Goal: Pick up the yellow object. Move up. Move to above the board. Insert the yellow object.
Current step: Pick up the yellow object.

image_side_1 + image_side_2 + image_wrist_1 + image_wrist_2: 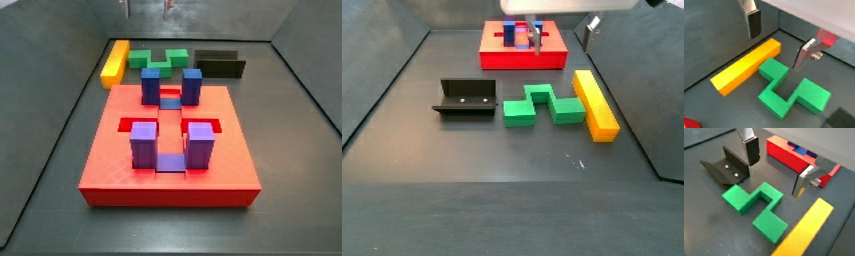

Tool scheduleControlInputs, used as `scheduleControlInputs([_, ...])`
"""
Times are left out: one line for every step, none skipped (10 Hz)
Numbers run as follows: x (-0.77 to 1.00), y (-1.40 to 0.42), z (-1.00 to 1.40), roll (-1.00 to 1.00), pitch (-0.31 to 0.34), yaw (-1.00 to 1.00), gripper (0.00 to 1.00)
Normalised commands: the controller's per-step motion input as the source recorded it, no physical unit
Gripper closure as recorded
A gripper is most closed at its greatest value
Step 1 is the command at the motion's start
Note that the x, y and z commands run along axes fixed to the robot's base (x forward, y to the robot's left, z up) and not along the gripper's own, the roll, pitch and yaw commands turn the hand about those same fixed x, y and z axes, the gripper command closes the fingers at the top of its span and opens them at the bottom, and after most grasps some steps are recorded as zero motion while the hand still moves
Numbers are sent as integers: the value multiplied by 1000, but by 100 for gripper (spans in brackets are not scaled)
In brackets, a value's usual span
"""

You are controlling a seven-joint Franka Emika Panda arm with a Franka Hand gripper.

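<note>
The yellow object (745,67) is a long yellow-orange bar lying flat on the dark floor, next to a green notched block (791,87). It shows in both side views (116,62) (596,103) and in the other wrist view (807,230). The board (167,150) is a thick red slab with blue and purple posts, also seen from the wrist (787,155) and from the side (523,50). My gripper (777,42) (776,170) hangs open and empty, high above the floor, over the green block's end beside the bar. Both its fingers show (147,8) (563,35).
The fixture (727,168) stands on the floor on the green block's (543,105) far side from the bar, seen also in both side views (465,100) (221,63). Dark walls enclose the floor.
</note>
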Motion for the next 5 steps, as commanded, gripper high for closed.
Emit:
scheduleControlInputs([-514, 0, -249, -121, -109, 0, 0])
scheduleControlInputs([-609, -71, -229, -130, -151, 0, 0])
scheduleControlInputs([-577, -74, -174, -116, -180, 0, 0])
scheduleControlInputs([-637, -31, -109, -109, -216, 0, 0])
scheduleControlInputs([-431, 0, -80, -83, -187, 9, 0])
